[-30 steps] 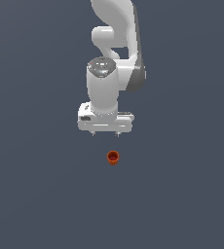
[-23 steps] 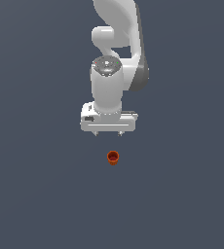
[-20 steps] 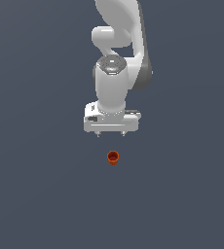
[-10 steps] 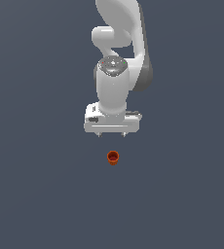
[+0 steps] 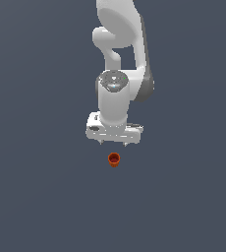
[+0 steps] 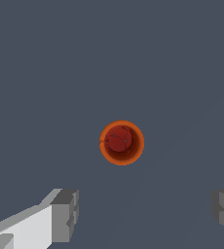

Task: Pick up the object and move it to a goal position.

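Note:
The object is a small orange-red cup (image 5: 114, 159) standing upright with its mouth up on the flat grey floor. In the wrist view the cup (image 6: 121, 142) shows from above, round, with its darker inside visible. My gripper (image 5: 113, 142) hangs from the white arm, pointing down, just behind and above the cup in the exterior view. Its jaws stand wide apart and hold nothing. In the wrist view the gripper (image 6: 145, 214) has one grey fingertip (image 6: 65, 215) and the other at the frame's edge, with the cup apart from both, not between them.
The white arm (image 5: 120, 54) rises behind the gripper toward the top of the exterior view. The grey floor (image 5: 41, 197) is plain and flat all round.
The gripper has turned about its vertical axis and shifted slightly to the exterior view's right and toward the cup. The cup has not moved.

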Controlling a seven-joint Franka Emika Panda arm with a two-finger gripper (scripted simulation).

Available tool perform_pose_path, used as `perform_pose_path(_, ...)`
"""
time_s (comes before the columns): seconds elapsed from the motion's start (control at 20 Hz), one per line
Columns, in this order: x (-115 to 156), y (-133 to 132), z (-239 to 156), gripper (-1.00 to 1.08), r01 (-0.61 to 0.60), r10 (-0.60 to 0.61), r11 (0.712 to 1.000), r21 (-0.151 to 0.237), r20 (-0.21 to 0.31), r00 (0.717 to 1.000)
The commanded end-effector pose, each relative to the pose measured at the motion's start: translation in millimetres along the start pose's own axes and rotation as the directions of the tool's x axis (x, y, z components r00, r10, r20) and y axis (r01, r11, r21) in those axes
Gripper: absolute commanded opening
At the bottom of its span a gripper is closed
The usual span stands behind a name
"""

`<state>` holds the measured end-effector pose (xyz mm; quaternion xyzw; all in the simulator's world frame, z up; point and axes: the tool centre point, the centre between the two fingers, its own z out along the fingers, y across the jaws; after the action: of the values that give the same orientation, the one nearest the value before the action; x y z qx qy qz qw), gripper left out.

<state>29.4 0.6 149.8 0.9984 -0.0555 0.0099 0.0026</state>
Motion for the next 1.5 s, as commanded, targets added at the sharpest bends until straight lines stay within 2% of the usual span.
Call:
perform_pose_path(0.0, 5, -2, 11, 1.00, -0.056, 0.056, 0.998, 0.002, 0.005, 0.998)
perform_pose_path(0.3, 16, -5, 39, 1.00, -0.188, 0.188, 0.982, 0.002, 0.014, 0.982)
perform_pose_path(0.6, 22, -7, 56, 1.00, -0.266, 0.266, 0.964, -0.001, 0.019, 0.964)
perform_pose_path(1.1, 24, -8, 65, 1.00, -0.287, 0.287, 0.958, -0.002, 0.021, 0.958)
perform_pose_path(1.45, 22, -7, 97, 1.00, -0.290, 0.290, 0.957, -0.002, 0.020, 0.957)
